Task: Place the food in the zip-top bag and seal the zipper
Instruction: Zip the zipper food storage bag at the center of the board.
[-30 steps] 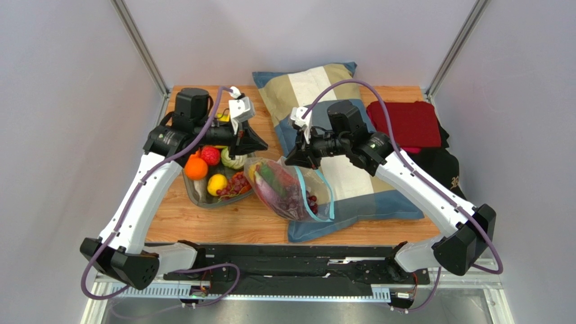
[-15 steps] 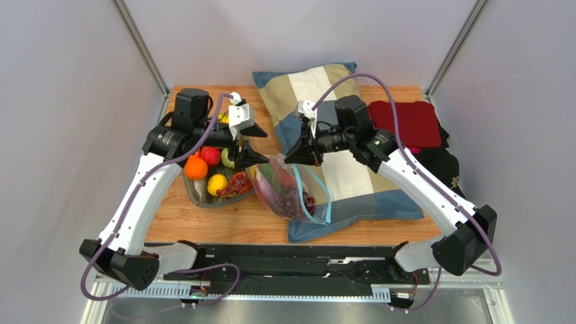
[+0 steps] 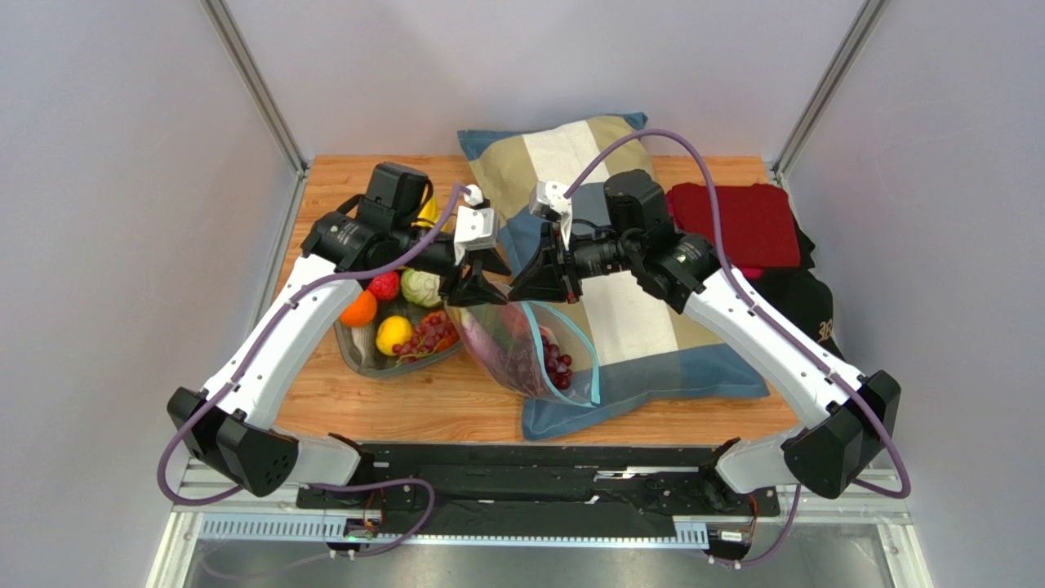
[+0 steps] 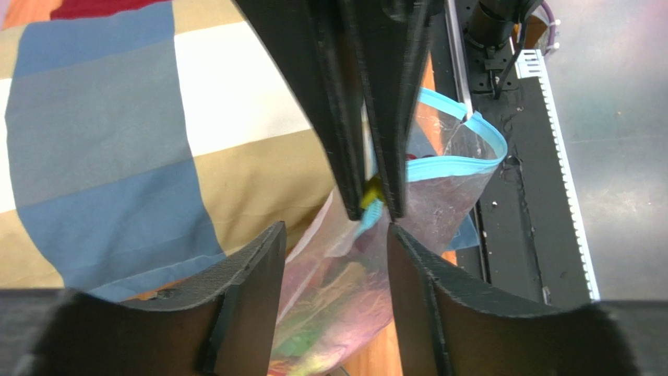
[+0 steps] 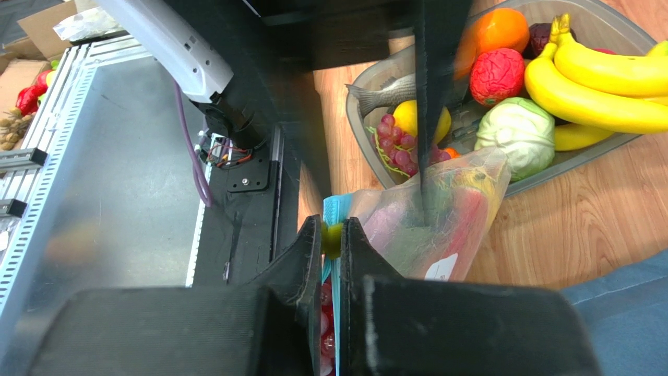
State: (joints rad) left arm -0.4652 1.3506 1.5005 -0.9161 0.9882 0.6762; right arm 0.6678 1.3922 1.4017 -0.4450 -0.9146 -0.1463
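Observation:
The clear zip-top bag [image 3: 521, 349] lies half on the pillow's near corner with grapes [image 3: 558, 364] and coloured food inside. Its light-blue zipper [image 3: 594, 368] curves along the open mouth. My right gripper [image 3: 536, 288] is shut on the zipper's end at a yellow-green slider [image 5: 333, 239], holding the bag's corner up. My left gripper [image 3: 472, 292] is open, its fingers [image 4: 259, 274] straddling the bag [image 4: 345, 290] just below the right fingers [image 4: 337, 102]. More food sits in the grey dish [image 3: 368, 359]: orange [image 3: 358, 309], lemon [image 3: 393, 333], cabbage [image 5: 513, 133], bananas [image 5: 596, 86].
A striped pillow [image 3: 577, 172] fills the back middle of the wooden table. A red cloth [image 3: 734, 224] and a black cloth [image 3: 803, 306] lie at the right. A black rail [image 3: 528, 472] runs along the near edge.
My left arm has swung right from above the dish to the bag's raised corner. My right gripper has stayed at the zipper end, and the bag's corner stands a little higher.

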